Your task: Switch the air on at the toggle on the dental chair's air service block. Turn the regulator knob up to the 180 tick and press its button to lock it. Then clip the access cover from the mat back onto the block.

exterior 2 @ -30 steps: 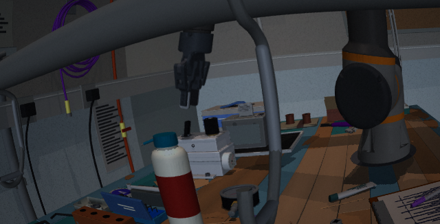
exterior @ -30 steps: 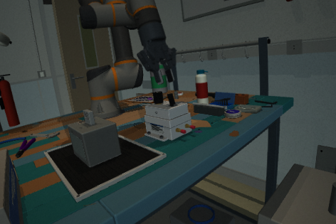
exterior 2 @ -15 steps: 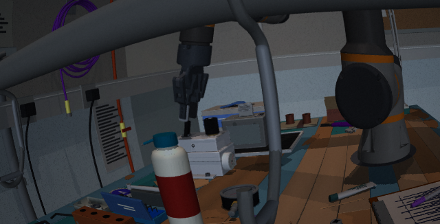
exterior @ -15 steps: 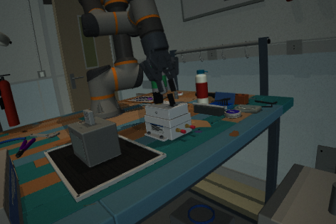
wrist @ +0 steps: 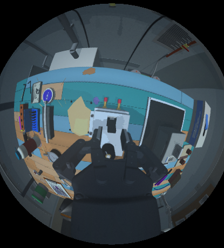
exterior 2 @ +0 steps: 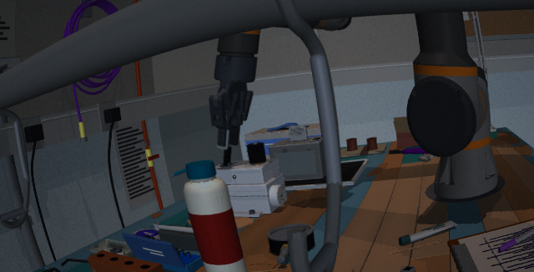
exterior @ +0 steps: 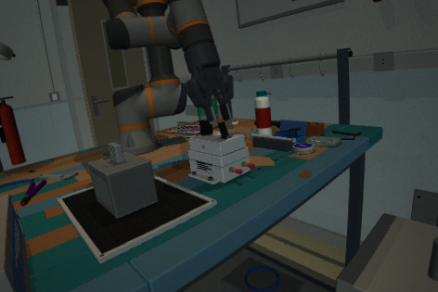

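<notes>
My gripper [exterior: 213,123] [exterior 2: 225,140] [wrist: 111,134] hangs just above the white air service block [exterior: 218,156] [exterior 2: 250,184] [wrist: 111,126] in the middle of the bench, with the black toggle [exterior: 223,130] [exterior 2: 227,155] [wrist: 111,125] standing up below its fingertips and the black regulator knob [exterior: 204,127] [exterior 2: 255,152] [wrist: 107,148] beside it. The grey access cover [exterior: 123,184] [exterior 2: 296,158] [wrist: 171,144] sits on the black mat [exterior: 139,209] [wrist: 165,114], apart from the block. The gripper is open and holds nothing.
Behind the block stand a red-and-white bottle [exterior: 263,114] [exterior 2: 212,217], a blue case [exterior: 290,130] and a round gauge [exterior: 304,147]. A rail on a post [exterior: 344,86] runs across the rear. The arm's base [exterior 2: 459,138] stands to the block's left. Pliers [exterior: 30,192] lie left of the mat.
</notes>
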You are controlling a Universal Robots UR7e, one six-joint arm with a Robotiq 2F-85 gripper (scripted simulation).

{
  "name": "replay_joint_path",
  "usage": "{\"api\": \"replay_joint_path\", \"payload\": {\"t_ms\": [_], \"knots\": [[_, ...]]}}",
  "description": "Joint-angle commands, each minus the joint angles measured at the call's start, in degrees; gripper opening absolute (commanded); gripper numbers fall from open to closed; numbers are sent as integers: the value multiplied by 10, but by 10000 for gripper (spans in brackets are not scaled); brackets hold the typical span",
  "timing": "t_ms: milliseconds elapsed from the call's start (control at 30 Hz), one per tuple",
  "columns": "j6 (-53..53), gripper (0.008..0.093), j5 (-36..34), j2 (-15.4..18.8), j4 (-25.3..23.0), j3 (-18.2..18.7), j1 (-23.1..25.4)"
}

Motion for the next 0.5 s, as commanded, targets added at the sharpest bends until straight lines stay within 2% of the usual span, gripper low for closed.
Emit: {"api": "replay_joint_path", "payload": {"t_ms": [0,467], "knots": [[0,440,0,1,-1,0,0],[2,440,0,18,-25,6,2]]}}
